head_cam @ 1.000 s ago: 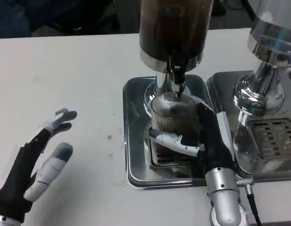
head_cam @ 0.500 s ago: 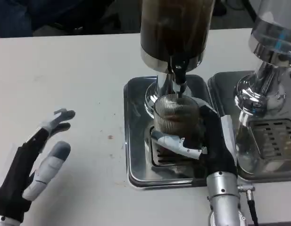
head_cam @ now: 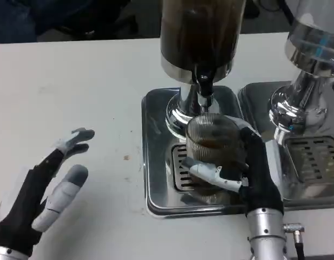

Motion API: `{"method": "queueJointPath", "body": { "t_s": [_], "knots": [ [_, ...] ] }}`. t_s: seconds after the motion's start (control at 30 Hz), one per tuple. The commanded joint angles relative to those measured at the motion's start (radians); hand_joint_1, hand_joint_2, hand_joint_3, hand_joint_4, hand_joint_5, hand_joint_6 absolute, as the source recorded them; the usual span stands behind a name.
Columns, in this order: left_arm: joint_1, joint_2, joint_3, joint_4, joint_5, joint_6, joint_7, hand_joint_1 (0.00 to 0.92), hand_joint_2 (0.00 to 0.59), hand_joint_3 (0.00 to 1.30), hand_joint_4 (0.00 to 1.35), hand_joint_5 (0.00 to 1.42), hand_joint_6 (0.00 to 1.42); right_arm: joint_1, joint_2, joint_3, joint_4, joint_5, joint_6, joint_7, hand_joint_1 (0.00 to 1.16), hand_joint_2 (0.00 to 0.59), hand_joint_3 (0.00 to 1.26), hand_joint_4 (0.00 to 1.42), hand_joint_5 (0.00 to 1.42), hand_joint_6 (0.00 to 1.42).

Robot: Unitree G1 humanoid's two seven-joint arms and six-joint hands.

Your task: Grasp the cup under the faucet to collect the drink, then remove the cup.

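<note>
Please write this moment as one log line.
phase: removing cup | right hand: holds ribbed cup, dark drink inside | cup: below faucet, over drip tray | left hand: open, idle

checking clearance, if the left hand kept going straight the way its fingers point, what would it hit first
Probably nothing near: the left hand points up and right over bare table, the tray lying right of that line. Depth is unclear.

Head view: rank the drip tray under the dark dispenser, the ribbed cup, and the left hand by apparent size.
1. drip tray
2. left hand, though nearness to the camera inflates it
3. ribbed cup, held in the right hand
</note>
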Motion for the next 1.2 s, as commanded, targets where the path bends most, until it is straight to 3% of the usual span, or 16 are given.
{"method": "queueJointPath", "body": {
  "t_s": [0.03,0.27,0.8,1.2],
  "knots": [
    [-0.005,0.016,-0.011,0.010,-0.003,0.005,-0.016,0.000,0.146,0.26,0.12,0.22,0.06,0.028,0.002,0.007,-0.078,-0.013,-0.027,-0.003,1.07,0.107,0.77,0.82,0.90,1.25],
    [-0.013,0.018,-0.019,0.020,-0.002,-0.001,-0.019,0.000,0.146,0.25,0.12,0.22,0.06,0.078,0.001,0.010,-0.148,-0.012,-0.019,0.009,1.06,0.107,0.79,0.86,0.94,1.29],
    [0.021,0.046,-0.004,-0.038,0.050,-0.011,0.015,0.000,0.147,0.22,0.07,0.19,0.04,0.239,-0.010,0.011,-0.413,-0.002,0.024,0.093,1.04,0.104,0.82,0.88,0.97,1.32],
    [0.092,0.113,0.025,-0.161,0.155,0.034,0.042,0.000,0.136,0.15,0.00,0.13,0.00,0.356,-0.016,0.016,-0.591,0.029,0.053,0.194,1.03,0.103,0.82,0.90,0.97,1.34]
  ]
}}
